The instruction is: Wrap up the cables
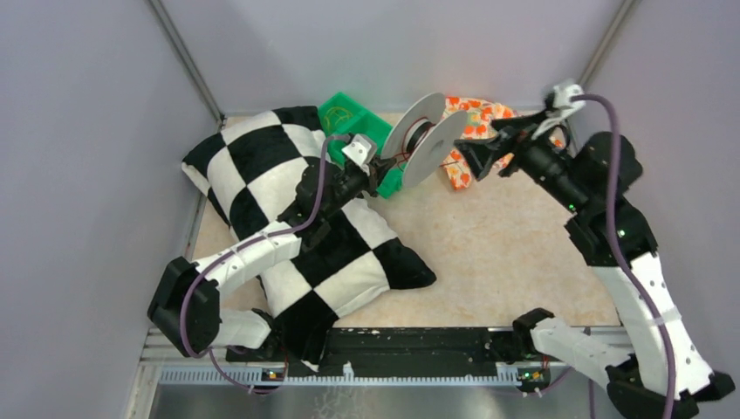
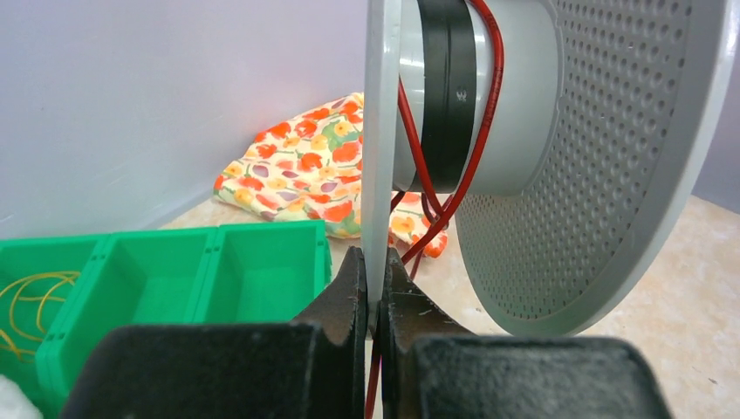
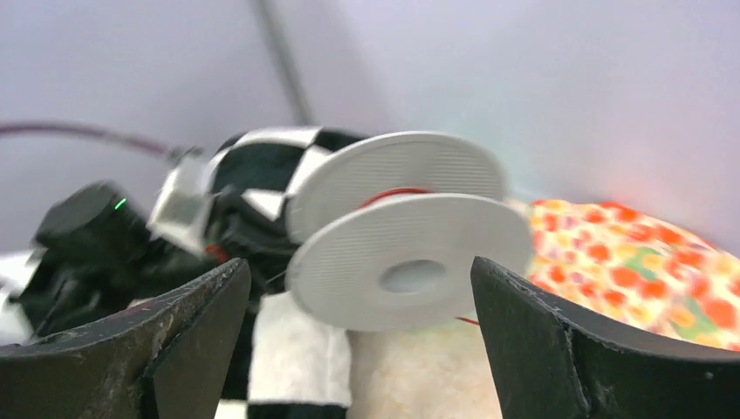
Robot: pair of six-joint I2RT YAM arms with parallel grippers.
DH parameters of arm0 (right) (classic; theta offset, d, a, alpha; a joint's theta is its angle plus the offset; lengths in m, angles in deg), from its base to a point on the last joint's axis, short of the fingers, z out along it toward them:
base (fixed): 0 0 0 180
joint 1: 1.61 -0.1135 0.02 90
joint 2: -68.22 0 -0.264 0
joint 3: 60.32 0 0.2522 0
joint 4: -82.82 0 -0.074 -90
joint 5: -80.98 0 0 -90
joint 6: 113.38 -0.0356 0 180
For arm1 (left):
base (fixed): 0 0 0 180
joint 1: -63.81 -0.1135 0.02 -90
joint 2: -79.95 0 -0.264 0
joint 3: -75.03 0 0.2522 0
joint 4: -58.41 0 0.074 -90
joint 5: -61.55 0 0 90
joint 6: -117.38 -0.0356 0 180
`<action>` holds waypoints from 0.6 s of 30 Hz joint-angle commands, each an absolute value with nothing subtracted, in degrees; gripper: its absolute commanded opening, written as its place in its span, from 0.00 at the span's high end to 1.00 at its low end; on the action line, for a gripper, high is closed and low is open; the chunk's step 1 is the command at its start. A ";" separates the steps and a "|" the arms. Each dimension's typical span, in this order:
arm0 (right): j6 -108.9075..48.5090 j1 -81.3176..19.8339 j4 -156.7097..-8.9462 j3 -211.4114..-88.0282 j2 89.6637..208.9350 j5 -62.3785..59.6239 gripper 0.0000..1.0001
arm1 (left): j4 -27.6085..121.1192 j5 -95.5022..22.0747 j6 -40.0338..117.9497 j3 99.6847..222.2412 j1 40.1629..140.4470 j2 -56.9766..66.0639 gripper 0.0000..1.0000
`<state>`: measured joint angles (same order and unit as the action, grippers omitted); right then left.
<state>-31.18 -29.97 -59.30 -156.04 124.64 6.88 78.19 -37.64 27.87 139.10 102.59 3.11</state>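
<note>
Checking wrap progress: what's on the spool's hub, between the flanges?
A few loose turns of red cable crossing a black band on the grey hub. The hub's far side is hidden.

Soft, even light fills the pale-walled enclosure in the overhead view, leaving only faint shadows beneath the checkered pillow [image 1: 253, 157]. The left wrist view is crisp on the perforated spool [image 2: 593, 157], though the left gripper's fingers [image 2: 340, 305] sit dark and soft up close. The right wrist view is hazy beyond the sharp gripper fingers, and the floral cloth [image 3: 646, 262] blurs beneath a pinkish glow on the wall.
</note>
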 commanded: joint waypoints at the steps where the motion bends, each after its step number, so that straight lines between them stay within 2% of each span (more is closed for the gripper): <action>1: -42.67 -22.60 -64.46 -150.74 120.56 -8.29 0.03 | 81.79 -35.06 28.74 143.02 102.74 8.05 1.00; 4: -49.68 -15.75 -56.37 -150.27 121.78 -11.85 0.04 | 77.38 -35.22 30.33 144.88 102.70 8.19 1.00; 7: -59.09 -6.09 -55.43 -143.87 121.53 -1.79 0.13 | 68.41 -33.81 32.89 149.49 102.66 7.27 1.00; 10: -71.86 1.35 -64.41 -128.20 117.68 9.39 0.14 | 54.01 -29.08 38.40 157.24 102.61 5.47 1.00; 12: -80.05 2.94 -74.09 -118.10 115.50 14.74 0.17 | 49.78 -29.11 41.90 159.24 102.52 4.80 1.00; 15: -90.11 2.84 -85.33 -107.40 114.49 18.21 0.22 | 46.60 -31.32 48.26 160.46 102.53 4.45 1.00; 18: -95.23 2.59 -92.43 -102.09 112.34 17.87 0.19 | 32.98 -29.76 52.75 168.75 102.36 -0.12 1.00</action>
